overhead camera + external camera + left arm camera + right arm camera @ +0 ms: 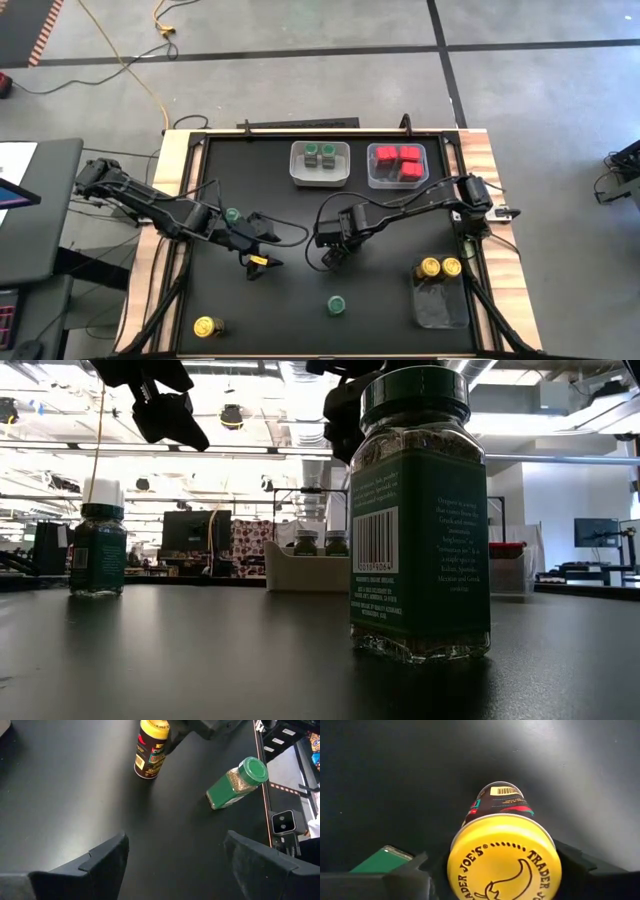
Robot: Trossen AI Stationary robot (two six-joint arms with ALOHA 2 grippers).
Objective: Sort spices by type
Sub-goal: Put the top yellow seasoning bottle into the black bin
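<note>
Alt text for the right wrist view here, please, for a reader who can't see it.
The right gripper is open around a yellow-lidded jar, seen from above its lid, which reads Trader Joe's, over the black table. A corner of a green container shows beside one finger.

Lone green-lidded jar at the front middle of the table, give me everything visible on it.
The green-lidded jar stands upright and alone on the black table, nothing else touching it. It has a dark green ribbed round lid over a clear, flat-sided, plastic-looking body filled with dried greenish flakes. A green label wraps it, with a white barcode panel on one face and small pale text on the next. The lid is on. From above only the lid shows.
</note>
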